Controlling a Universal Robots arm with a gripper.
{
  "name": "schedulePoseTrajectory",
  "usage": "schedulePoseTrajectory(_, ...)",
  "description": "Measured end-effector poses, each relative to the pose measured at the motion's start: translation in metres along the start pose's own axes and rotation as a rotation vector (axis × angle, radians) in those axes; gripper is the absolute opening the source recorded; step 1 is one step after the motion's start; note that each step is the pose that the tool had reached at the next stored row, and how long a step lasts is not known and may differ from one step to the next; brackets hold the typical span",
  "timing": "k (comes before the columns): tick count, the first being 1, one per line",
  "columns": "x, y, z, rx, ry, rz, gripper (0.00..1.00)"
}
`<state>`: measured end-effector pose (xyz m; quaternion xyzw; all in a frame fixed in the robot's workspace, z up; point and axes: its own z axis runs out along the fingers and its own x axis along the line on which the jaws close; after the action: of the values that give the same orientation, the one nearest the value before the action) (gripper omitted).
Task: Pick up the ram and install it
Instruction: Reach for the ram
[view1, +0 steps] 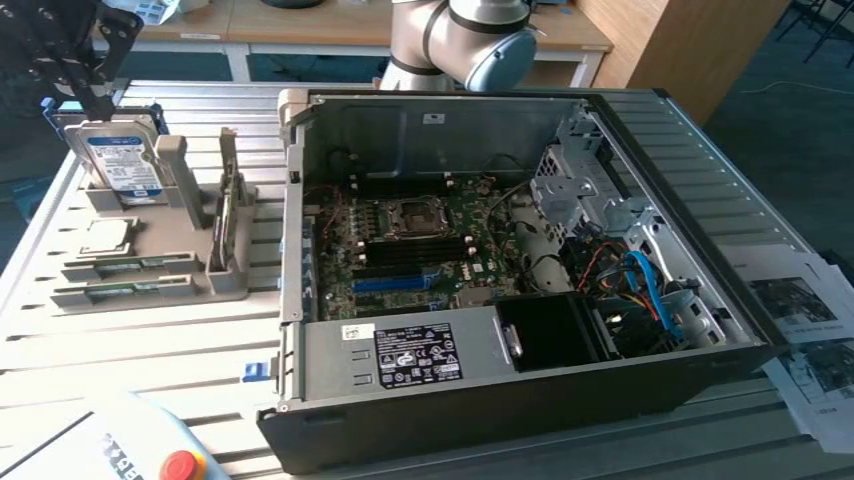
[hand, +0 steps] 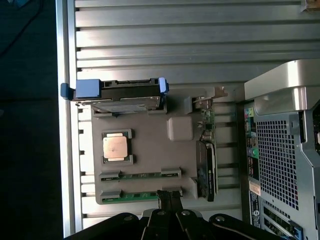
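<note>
Bench: slatted metal table. The landmark is a grey plastic holder tray lying on it.

- Beside the tray stands an open black desktop computer case, its motherboard exposed.
- At one end of the tray, a silver hard drive with a blue-white label stands on edge.
- In the middle of the tray, a square silver processor chip lies flat in its pocket.
- On the tray's case side, a dark expansion card stands upright.
- At the tray end opposite the drive, a thin green circuit-board RAM strip sits on edge in its slot. A second RAM strip lies parallel in the outermost slot. Both are seated in the tray and neither is lifted.

Black gripper: fingers pressed together with nothing between them. In the wrist view the fingertips overlap the card-side end of the second RAM strip. The exterior view suggests the gripper hangs above the tray, though I cannot say whether there is any contact.
</note>
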<state>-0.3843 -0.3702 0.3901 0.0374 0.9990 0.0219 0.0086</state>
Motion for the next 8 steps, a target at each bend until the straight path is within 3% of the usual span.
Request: schedulePoseTrajectory(8, 0.0093, -0.0007, 0.0000, 0.0000, 0.0000, 0.000, 0.10)
